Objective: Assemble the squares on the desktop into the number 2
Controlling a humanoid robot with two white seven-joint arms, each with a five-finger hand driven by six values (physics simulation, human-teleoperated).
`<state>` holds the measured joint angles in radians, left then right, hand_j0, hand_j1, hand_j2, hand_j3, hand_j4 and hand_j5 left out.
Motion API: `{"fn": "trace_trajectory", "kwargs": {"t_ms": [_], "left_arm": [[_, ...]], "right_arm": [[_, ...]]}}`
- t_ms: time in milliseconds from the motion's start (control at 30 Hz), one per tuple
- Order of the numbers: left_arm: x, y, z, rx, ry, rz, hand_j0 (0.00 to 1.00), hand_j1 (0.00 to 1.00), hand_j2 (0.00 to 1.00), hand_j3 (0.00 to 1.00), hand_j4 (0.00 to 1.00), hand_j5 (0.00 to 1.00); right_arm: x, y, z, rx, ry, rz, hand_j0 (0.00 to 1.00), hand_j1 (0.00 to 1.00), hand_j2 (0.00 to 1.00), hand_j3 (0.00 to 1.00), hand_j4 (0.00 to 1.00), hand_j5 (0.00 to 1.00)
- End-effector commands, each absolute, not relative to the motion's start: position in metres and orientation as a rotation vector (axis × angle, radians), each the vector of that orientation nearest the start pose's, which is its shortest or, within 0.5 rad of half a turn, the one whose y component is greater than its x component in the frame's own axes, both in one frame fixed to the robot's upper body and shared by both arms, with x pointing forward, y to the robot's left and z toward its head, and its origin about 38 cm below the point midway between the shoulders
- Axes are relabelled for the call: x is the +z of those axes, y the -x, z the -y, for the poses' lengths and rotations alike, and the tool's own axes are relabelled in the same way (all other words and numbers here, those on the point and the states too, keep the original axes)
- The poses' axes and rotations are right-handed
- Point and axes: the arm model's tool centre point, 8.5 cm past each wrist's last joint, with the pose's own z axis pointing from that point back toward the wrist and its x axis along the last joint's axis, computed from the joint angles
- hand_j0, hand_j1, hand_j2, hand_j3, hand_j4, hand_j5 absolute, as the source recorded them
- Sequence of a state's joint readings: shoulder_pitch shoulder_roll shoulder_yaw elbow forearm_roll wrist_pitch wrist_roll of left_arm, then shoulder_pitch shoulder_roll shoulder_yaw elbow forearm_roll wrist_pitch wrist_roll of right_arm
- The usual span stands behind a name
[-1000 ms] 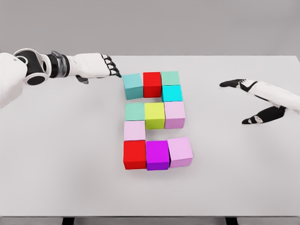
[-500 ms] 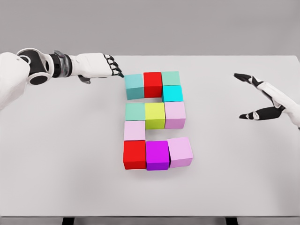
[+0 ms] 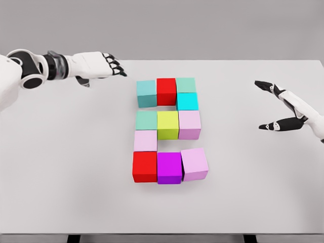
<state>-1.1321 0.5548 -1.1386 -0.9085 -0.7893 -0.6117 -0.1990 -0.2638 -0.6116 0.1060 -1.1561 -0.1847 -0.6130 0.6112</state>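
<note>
Head view: coloured cubes (image 3: 167, 130) sit mid-desk (image 3: 76, 177) in a 2 shape, the bottom-right lilac cube (image 3: 194, 164) slightly skewed. Left hand (image 3: 96, 65) hovers at 10 o'clock of them, fingers (image 3: 115, 66) loosely extended, holding nothing. Right hand (image 3: 286, 107) at 3 o'clock, well apart, spread and empty.

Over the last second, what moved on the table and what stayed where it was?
The left hand drew back up and to the left, away from the teal block at the top-left corner, which it was nearly touching. The right hand pulled out toward the right edge, fingers open. Neither holds anything. The blocks still form the 2 on the table.
</note>
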Motion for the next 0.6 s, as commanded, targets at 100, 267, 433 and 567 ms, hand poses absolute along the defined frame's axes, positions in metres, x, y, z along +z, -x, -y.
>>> {"fn": "trace_trajectory", "kwargs": {"t_ms": [100,267,433,567], "left_arm": [[0.224,-0.545,-0.296,3.072,1.092,-1.512,1.0,1.0,1.0,1.0,1.0,1.0],[0.222,-0.534,-0.349,3.142,1.191,-1.481,1.0,1.0,1.0,1.0,1.0,1.0],[0.223,-0.525,-0.398,3.198,1.322,-1.49,1.0,1.0,1.0,1.0,1.0,1.0],[0.225,-0.516,-0.425,3.22,1.4,-1.507,1.0,1.0,1.0,1.0,1.0,1.0]], "right_arm": [[0.136,-0.403,0.401,1.023,0.022,1.72,1.0,1.0,1.0,1.0,1.0,1.0],[0.137,-0.403,0.401,1.025,0.021,1.722,1.0,1.0,1.0,1.0,1.0,1.0],[0.136,-0.403,0.4,1.026,0.02,1.722,1.0,1.0,1.0,1.0,1.0,1.0],[0.137,-0.403,0.4,1.026,0.02,1.723,1.0,1.0,1.0,1.0,1.0,1.0]]}}
